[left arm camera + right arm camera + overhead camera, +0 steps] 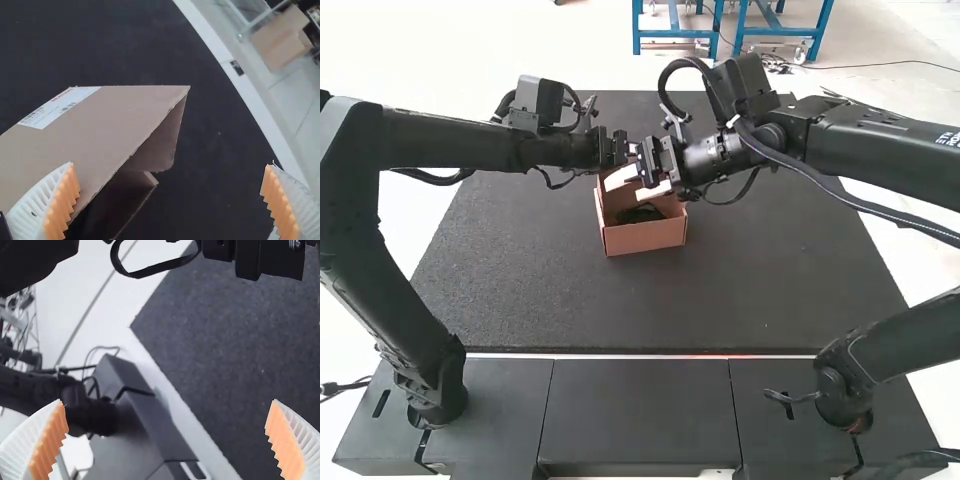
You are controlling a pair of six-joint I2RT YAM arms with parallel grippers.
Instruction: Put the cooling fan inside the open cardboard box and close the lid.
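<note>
Cooling fan (645, 214) in cardboard box (650, 236) (lid (100, 125) raised); left fingers (60, 200) spread.

Colour survey: box, mat, gripper parts.
Cardboard box (642, 232) plain brown, white printed label (60, 104); cooling fan (643, 212) black; mat (620, 310) black, finely speckled; left gripper (167, 172) fingers (25, 220) white, ribbed; pads (62, 200) orange, toothed.

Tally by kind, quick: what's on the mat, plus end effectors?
cardboard box: 1
cooling fan, the dark shape inside the box: 1
End effectors: 2, the left end effector and the right end effector, both open
Total: 4
</note>
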